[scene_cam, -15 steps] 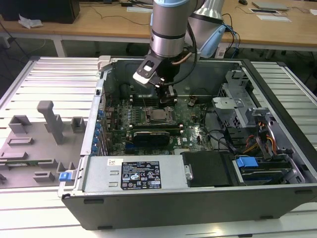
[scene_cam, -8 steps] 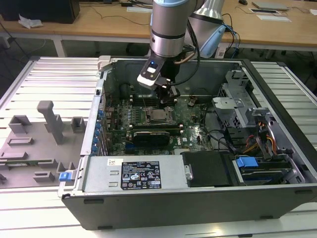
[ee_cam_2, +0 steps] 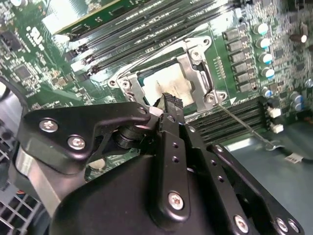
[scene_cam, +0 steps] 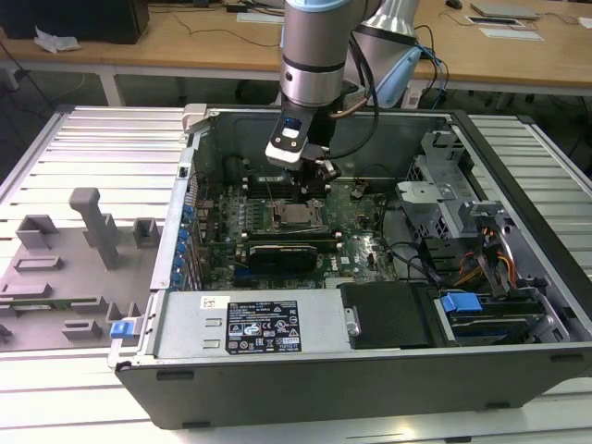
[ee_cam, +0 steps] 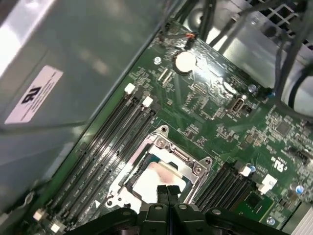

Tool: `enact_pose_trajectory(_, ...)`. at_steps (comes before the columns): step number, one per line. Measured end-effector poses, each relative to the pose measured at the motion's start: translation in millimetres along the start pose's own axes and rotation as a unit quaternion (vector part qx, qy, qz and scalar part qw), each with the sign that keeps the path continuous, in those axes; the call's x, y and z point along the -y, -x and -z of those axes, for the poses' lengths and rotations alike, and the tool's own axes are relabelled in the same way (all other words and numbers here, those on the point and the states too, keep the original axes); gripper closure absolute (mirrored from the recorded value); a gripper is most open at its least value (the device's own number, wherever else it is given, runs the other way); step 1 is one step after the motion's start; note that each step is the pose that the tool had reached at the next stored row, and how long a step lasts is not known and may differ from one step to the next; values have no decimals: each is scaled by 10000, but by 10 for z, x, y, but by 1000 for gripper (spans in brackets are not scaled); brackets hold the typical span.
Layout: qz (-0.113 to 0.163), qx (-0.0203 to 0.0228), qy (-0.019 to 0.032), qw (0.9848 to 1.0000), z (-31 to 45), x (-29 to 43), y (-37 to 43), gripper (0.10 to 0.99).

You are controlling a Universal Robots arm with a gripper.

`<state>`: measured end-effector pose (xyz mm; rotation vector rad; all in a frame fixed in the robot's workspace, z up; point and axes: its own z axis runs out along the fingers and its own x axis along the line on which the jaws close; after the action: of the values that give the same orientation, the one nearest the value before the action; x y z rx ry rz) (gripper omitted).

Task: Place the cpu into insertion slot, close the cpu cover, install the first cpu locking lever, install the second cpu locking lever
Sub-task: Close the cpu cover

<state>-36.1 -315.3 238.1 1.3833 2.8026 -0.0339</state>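
Gripper [scene_cam: 319, 180] pinched closed, empty, over the cpu [scene_cam: 296, 216], mid-frame in exterior view.
Cpu cover [ee_cam_2: 193, 66] down; second wrist view adds a lever [ee_cam_2: 240, 123] poking out past memory slots [ee_cam_2: 230, 113].

Shiny grey metal cpu cover [ee_cam_2: 196, 73]
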Motion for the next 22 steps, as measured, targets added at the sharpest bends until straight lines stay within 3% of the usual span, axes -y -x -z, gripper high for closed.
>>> enact_pose_trajectory(6, 449, 29, -7, 9990, -1, 1, -1, 980)
enact_pose_trajectory(9, 804, 67, -26, 9967, -1, 2, -1, 980)
enact_pose_trajectory(11, 1096, 107, -49, 9939, -1, 2, -1, 980)
enact_pose_trajectory(16, 1533, 120, -38, 9881, -4, 2, -2, 980)
enact_pose_trajectory(22, 2119, 131, -18, 9772, -13, 2, -2, 980)
